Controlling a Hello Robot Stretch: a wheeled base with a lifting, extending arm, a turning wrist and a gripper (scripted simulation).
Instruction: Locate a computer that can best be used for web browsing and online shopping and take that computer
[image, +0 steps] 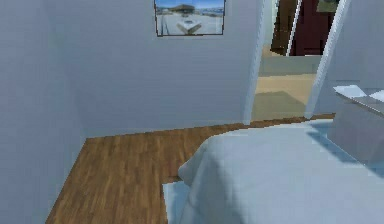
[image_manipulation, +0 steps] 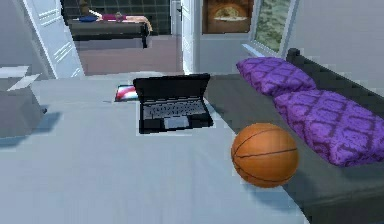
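A: Where is the computer you want?

B: Look in the arm side view. You see a laptop (image_manipulation: 173, 101) lying on the bed (image_manipulation: 90, 170), on the pale cover, a little left of the picture's middle.

A: Which way does it point?

B: Its lid is up. The dark screen stands at the far edge and faces the bottom of the view, and the keyboard and touchpad lie on the near side. Its long axis, the hinge line, runs almost level across the picture from left to right.

A: What lies around it?

B: You have a flat red and white thing (image_manipulation: 128, 93) just behind its left corner; I cannot tell what it is. A basketball (image_manipulation: 265, 155) rests on the bed nearer the view's bottom right, apart from the laptop. Two purple pillows (image_manipulation: 300, 95) lie along the dark headboard (image_manipulation: 345, 75) at the right. A grey box (image_manipulation: 18, 105) sits on the bed at the left edge.

A: And the tool?

B: You cannot tell its state from these pictures.

A: What about the forward view?

B: There you see the bed's corner (image: 270, 170), a wooden floor (image: 120, 165), a picture (image: 189, 17) on the pale wall and a doorway (image: 285, 60) at the right.
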